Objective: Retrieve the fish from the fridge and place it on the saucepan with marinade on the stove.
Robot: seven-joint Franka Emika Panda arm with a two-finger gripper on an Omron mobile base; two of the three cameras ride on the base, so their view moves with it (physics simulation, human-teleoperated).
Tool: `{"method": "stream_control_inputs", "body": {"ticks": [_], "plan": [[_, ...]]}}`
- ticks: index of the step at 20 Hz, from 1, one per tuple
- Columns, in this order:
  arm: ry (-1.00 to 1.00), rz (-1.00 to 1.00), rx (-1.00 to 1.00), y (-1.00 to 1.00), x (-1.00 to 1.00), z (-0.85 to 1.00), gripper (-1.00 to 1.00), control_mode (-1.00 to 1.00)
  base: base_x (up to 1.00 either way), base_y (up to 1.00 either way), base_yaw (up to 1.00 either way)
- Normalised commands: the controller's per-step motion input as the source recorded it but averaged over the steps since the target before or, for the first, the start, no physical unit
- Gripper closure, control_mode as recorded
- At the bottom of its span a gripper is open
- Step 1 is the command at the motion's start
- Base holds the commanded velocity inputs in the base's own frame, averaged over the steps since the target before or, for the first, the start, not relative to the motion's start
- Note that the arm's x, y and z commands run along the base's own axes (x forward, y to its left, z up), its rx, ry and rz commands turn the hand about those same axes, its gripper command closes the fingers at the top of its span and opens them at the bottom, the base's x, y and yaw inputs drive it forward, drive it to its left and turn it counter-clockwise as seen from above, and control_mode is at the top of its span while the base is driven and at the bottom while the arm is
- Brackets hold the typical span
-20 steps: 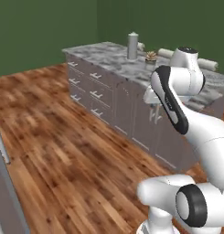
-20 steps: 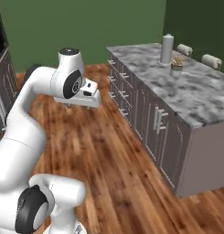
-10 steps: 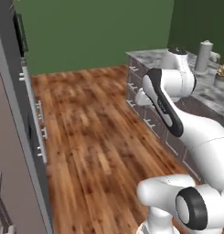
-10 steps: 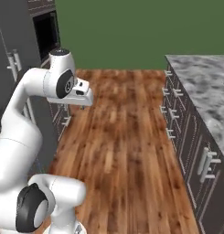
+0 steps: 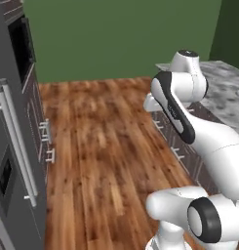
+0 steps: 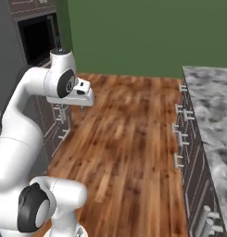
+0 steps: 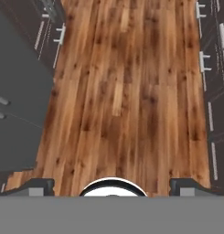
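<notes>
I have the arm folded up high over the wooden floor (image 5: 101, 146), well away from any worktop. In the hand view the gripper (image 7: 111, 185) points down at the planks, and its two dark fingertips (image 7: 38, 185) stand far apart at the bottom corners, so the jaws are wide open with nothing between them. In the right base view the gripper (image 6: 82, 105) hangs just under the wrist, above the floor and in front of a run of dark drawers (image 6: 57, 122). The fridge (image 5: 13, 161) is at the left edge of the left base view, grey, with a long vertical bar handle (image 5: 16, 141) and a dark dispenser panel (image 5: 4, 173) lower down; its doors look closed. In the hand view I see the same grey fridge (image 7: 19, 114) as a block on the left. A marble-topped counter (image 6: 212, 111) with drawer handles runs along the right side. A dark built-in oven (image 6: 38, 39) sits in the tall cabinet beyond the arm. A green wall (image 5: 121, 34) closes the far end. I cannot see the fish from here.
</notes>
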Motion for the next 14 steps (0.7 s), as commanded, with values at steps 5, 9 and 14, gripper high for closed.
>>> {"method": "stream_control_inputs", "body": {"ticks": [5, 9, 14], "plan": [[0.00, 0.00, 0.00, 0.00, 0.00, 0.00, -1.00, 1.00, 1.00, -0.31, 0.31], [0.00, 0.00, 0.00, 0.00, 0.00, 0.00, -1.00, 1.00, 0.94, -0.18, 0.40], [0.00, 0.00, 0.00, 0.00, 0.00, 0.00, -1.00, 1.00, 0.45, -0.47, 0.53]]}}
